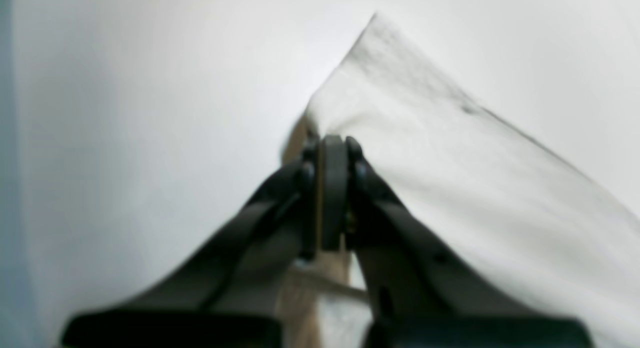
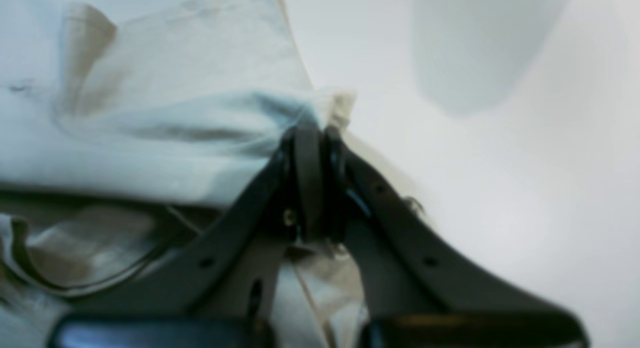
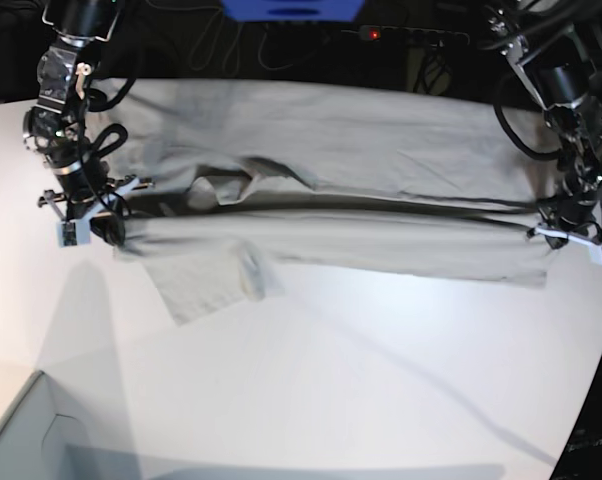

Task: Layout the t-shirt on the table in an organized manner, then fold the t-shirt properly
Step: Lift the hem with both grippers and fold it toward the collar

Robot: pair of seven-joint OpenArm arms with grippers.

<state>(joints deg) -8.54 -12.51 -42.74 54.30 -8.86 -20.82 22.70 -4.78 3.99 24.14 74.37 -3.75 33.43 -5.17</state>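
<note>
The light grey-beige t-shirt (image 3: 341,180) lies stretched across the far half of the white table (image 3: 361,380), with its near edge lifted into a long fold between the two arms. My left gripper (image 1: 332,143) is shut on a corner of the t-shirt (image 1: 450,163), at the right of the base view (image 3: 559,225). My right gripper (image 2: 312,133) is shut on the opposite edge of the t-shirt (image 2: 175,113), at the left of the base view (image 3: 111,230). A sleeve (image 3: 206,280) hangs down onto the table below the right gripper.
A grey box corner (image 3: 26,440) sits at the near left of the table. Cables and a power strip (image 3: 411,35) run along the dark area behind the far edge. The arms' shadows fall across the near tabletop.
</note>
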